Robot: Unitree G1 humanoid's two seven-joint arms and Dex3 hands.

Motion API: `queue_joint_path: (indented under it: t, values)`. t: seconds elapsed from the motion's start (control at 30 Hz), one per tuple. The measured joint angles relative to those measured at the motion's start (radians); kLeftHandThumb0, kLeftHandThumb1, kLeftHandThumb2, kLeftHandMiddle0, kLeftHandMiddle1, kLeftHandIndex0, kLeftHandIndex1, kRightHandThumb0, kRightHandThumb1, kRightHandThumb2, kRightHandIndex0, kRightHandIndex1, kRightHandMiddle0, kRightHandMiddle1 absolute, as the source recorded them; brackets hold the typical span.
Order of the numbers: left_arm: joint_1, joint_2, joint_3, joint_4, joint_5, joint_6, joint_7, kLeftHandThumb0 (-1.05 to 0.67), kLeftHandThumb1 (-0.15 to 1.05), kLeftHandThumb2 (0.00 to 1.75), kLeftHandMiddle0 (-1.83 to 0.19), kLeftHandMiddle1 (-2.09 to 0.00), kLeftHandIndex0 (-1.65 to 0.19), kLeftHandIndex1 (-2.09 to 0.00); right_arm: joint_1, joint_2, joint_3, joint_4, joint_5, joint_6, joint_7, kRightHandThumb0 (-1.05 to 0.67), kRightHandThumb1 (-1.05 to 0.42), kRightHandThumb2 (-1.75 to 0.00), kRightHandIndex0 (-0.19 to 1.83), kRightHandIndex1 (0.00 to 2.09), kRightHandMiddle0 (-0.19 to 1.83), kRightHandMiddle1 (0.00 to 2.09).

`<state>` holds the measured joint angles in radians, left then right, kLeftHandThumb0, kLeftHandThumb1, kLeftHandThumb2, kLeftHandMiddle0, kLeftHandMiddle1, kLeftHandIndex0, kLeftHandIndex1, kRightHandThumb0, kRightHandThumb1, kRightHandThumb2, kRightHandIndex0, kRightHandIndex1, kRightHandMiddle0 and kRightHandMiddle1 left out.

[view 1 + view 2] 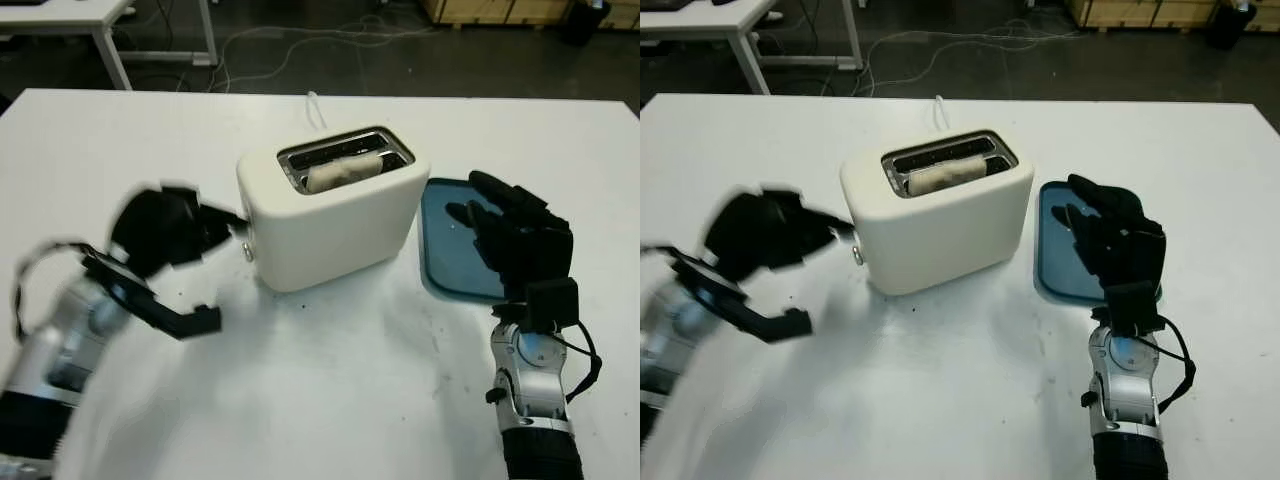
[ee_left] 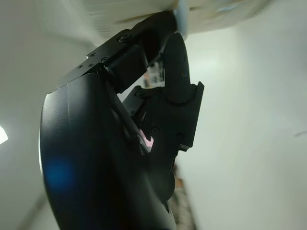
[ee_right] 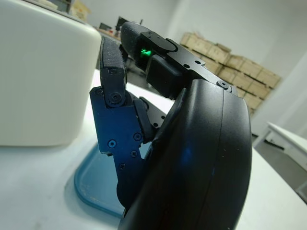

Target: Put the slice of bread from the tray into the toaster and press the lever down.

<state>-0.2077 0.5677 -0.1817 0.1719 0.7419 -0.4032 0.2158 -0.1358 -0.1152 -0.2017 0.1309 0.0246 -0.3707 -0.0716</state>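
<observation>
White table (image 1: pixel 330 400) is carrying everything, with dark floor and loose cables lying beyond its far edge. Bread slice (image 1: pixel 343 171) is sitting inside a slot of the cream toaster (image 1: pixel 335 215), which is standing between the two hands. Left hand (image 1: pixel 165 232) is reaching at the toaster's end face beside the small lever (image 1: pixel 247 252), holding nothing; whether its fingers are curled cannot be told. Right hand (image 1: pixel 518 238) is hovering open over the blue tray (image 1: pixel 450 250), just beside the toaster's other end.
</observation>
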Motion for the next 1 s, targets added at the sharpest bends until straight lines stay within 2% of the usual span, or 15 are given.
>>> queue_joint_path:
  t: [0.07,0.17,0.3,0.4,0.63,0.73,0.8,0.97,1.0]
  values:
    - [0.002,-0.002,-0.027,0.058,0.0,-0.008,0.043,-0.25,0.92,0.32,-0.8,-1.02,-1.03,-0.04,0.001,-0.001,-0.007,-0.002,0.0,0.0,-0.001,-0.45,-0.92,-0.15,1.24,0.01,1.03,0.0]
    - [0.039,-0.001,-0.063,0.127,-0.011,-0.008,0.048,-0.23,0.92,0.31,-0.79,-0.99,-1.02,-0.04,0.001,-0.002,-0.024,-0.014,0.001,0.0,-0.006,-0.45,-0.92,-0.14,1.24,0.01,1.04,0.0]
    - [0.059,-0.007,-0.117,0.166,-0.014,-0.006,0.047,-0.2,0.92,0.3,-0.76,-1.12,-1.02,-0.04,-0.002,-0.003,-0.027,-0.018,0.001,0.001,-0.005,-0.44,-0.92,-0.14,1.24,0.01,1.04,0.0]
    - [0.059,0.006,-0.12,0.16,-0.044,-0.017,0.044,-0.2,0.92,0.26,-0.72,-1.27,-1.04,-0.04,-0.003,-0.003,-0.026,-0.015,0.001,0.0,-0.004,-0.45,-0.92,-0.14,1.24,0.01,1.04,0.0]
    - [0.067,0.034,-0.12,0.113,-0.087,-0.005,-0.022,-0.22,0.92,0.25,-0.76,-1.35,-1.05,-0.05,-0.01,-0.003,-0.026,-0.006,-0.007,-0.001,-0.007,-0.44,-0.92,-0.15,1.24,0.0,1.03,0.0]
    - [0.075,0.046,-0.12,0.087,-0.089,-0.004,-0.036,-0.26,0.92,0.33,-0.76,-1.12,-1.03,-0.04,-0.011,-0.003,-0.027,0.004,-0.006,-0.003,-0.007,-0.44,-0.92,-0.15,1.24,0.0,1.03,0.0]
    - [0.075,0.058,-0.119,0.077,-0.09,-0.008,-0.051,-0.26,0.92,0.35,-0.78,-1.04,-1.03,-0.04,-0.012,-0.003,-0.027,0.005,-0.006,-0.003,-0.007,-0.44,-0.92,-0.15,1.24,0.0,1.04,0.0]
    - [0.076,0.079,-0.118,0.059,-0.083,-0.018,-0.066,-0.31,0.92,0.39,-0.81,-1.04,-1.07,-0.06,-0.015,-0.003,-0.027,0.006,-0.007,-0.005,-0.008,-0.45,-0.92,-0.15,1.24,0.0,1.04,0.0]
    - [0.076,0.088,-0.118,0.051,-0.074,-0.017,-0.067,-0.36,0.92,0.44,-0.82,-1.14,-1.12,-0.1,-0.015,-0.003,-0.027,0.006,-0.006,-0.005,-0.008,-0.46,-0.92,-0.15,1.24,0.0,1.05,0.0]
